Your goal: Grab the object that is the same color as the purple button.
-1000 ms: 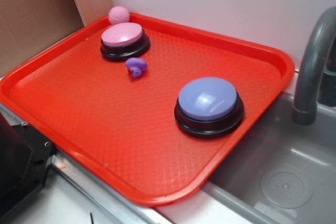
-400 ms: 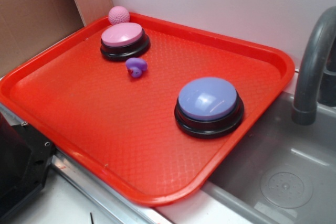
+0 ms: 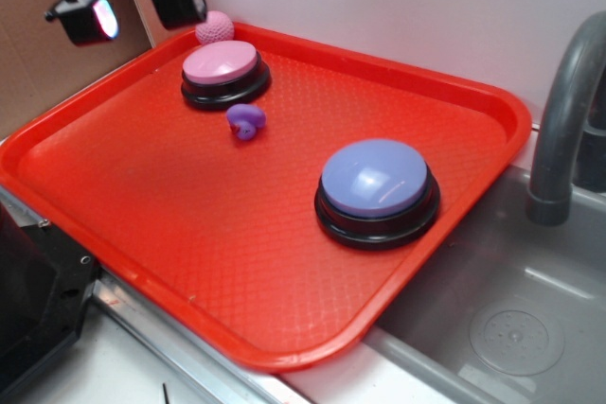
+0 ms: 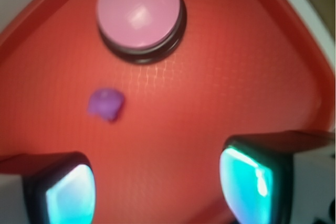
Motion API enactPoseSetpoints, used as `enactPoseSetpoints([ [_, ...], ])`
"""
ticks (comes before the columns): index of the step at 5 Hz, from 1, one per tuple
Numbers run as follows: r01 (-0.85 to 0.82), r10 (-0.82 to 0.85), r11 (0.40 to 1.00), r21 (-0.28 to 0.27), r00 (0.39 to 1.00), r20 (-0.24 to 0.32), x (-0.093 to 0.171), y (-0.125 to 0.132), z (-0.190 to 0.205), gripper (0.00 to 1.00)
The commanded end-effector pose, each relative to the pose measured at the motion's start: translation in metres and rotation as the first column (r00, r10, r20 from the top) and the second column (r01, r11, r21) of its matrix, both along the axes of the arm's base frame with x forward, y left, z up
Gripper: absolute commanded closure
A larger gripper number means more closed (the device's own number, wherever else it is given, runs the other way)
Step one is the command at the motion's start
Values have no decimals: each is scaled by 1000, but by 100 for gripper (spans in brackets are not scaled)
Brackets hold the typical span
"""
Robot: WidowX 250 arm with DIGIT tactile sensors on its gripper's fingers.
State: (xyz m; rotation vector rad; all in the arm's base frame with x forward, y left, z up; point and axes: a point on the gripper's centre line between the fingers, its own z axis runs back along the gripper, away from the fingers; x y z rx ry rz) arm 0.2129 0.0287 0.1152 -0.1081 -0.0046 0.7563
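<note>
The jaws (image 3: 130,8) hang spread and empty above the red tray's (image 3: 473,92) far-left corner. The purple toy (image 3: 246,121) lies on the tray just beside the pink button (image 3: 222,64), below and right of them.

Gripper (image 3: 134,8) now lower and further right, fingers (image 3: 178,5) near pink ball (image 3: 215,27).

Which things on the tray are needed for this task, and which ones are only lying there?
Needed: small purple toy, purple button as the colour reference, open gripper high over the tray's far left corner.

Only lying there: pink button, pink dimpled ball.
</note>
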Motion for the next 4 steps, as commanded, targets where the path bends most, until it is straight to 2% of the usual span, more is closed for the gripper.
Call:
enactPoseSetpoints([
  [1,35,-36,999,28,998,47,30,-37,-32,0],
  [3,72,-73,997,28,997,27,47,-33,-65,0],
  [4,84,-84,995,47,996,-3,49,-28,-72,0],
])
